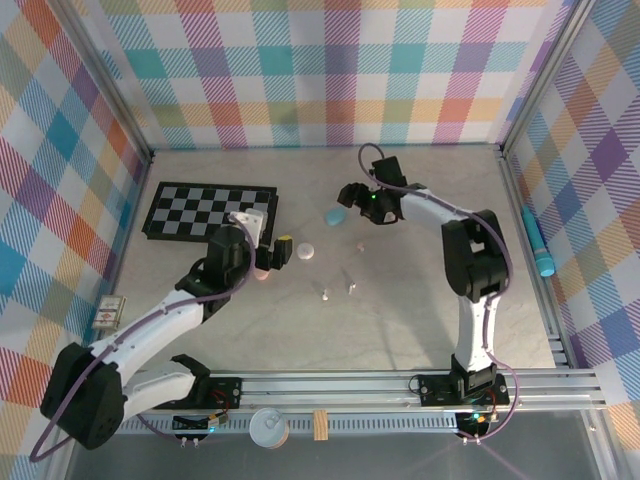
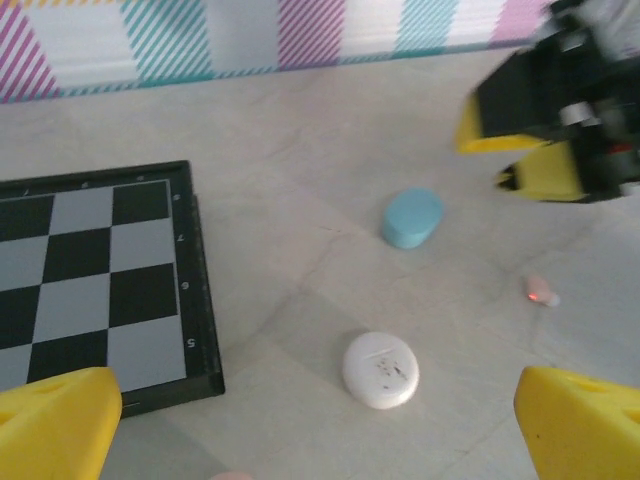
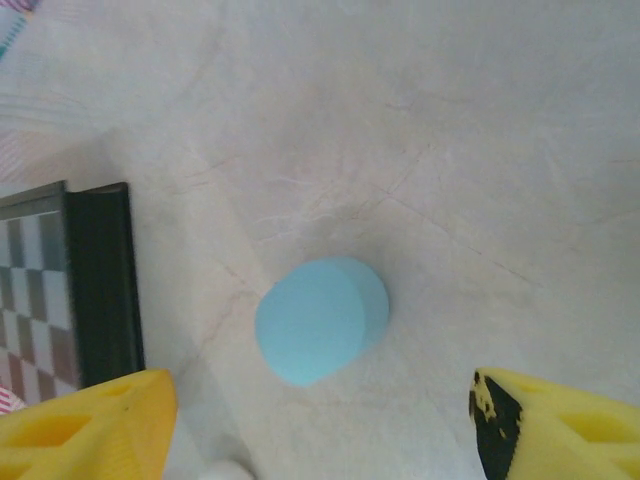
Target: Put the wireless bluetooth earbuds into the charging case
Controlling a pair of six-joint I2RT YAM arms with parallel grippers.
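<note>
At the near edge, on the rail between your arm bases, sit a round tin [image 1: 268, 428] and, at its 3 o'clock, a small wooden block [image 1: 320, 425].

Further in, towards the middle of the table [image 1: 400, 320], one pale earbud [image 1: 325, 295] lies loose. A second pale earbud [image 1: 351, 288] lies near it at 3 o'clock. Neither sits in a case.

Your left gripper [image 1: 273, 256] hangs at their 10 o'clock. From its wrist camera you can see its yellow fingers [image 2: 55, 425] spread wide, with nothing between them. A pink rounded piece [image 1: 262, 277] peeks out at the gripper's 6 o'clock, mostly hidden, so you cannot tell what it is.

The white case [image 1: 306, 252] lies closed on the table just at 3 o'clock of that gripper. In the left wrist view it lies ahead of the open fingers and apart from both.

At 3 o'clock of the white case, a pink earbud [image 1: 361, 245] rests alone on the bare table. The left wrist view shows a red light on it.

The blue case [image 1: 333, 214] lies closed at 1 o'clock of the white case. Your right gripper [image 1: 345, 197] hangs over it. In the right wrist view its fingers [image 3: 85, 425] stand wide on either side of the case without touching it, holding nothing.

At 9 o'clock of the blue case, the chessboard [image 1: 210, 210] lies flat on the far left of the table. Out past the right rail, at 3 o'clock, lies a thick blue tube [image 1: 540, 245].
</note>
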